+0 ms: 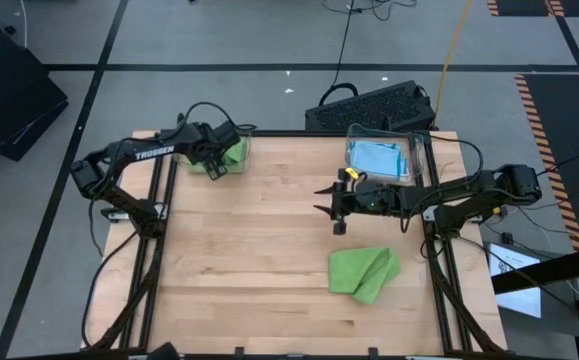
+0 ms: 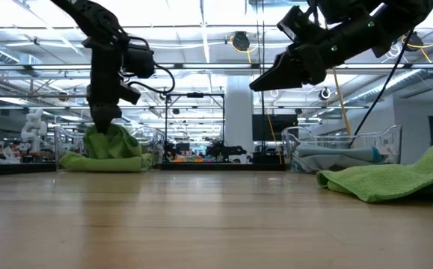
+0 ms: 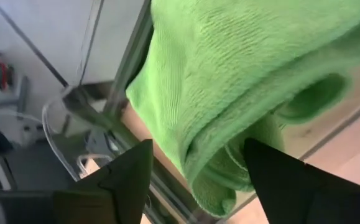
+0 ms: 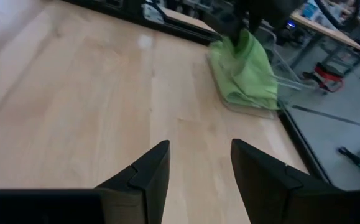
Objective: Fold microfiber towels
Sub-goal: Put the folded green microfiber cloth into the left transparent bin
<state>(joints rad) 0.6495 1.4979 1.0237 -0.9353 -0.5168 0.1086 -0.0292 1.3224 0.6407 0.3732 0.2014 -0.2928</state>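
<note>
Worktable (image 1: 249, 260) of pale wood spreads before you, its middle bare between both arms. You can count two clear bins at the far edge and three visible cloths. The right bin (image 1: 416, 150) holds a light blue towel (image 1: 379, 158); how many lie stacked there you cannot tell. The left bin (image 1: 247, 135) at the far left corner holds a folded green towel (image 1: 231, 155), bunched with no clear long axis. A loose green towel (image 1: 364, 272) lies crumpled near the right edge, its long axis running slantwise from near left to far right. Your left gripper (image 1: 217, 166) sits down at the folded green towel, fingers (image 3: 120, 180) parted on either side of its fold, not pinching it. Your right gripper (image 1: 331, 205) hovers above the table just in front of the right bin, fingers (image 4: 145, 171) apart, holding nothing.
</note>
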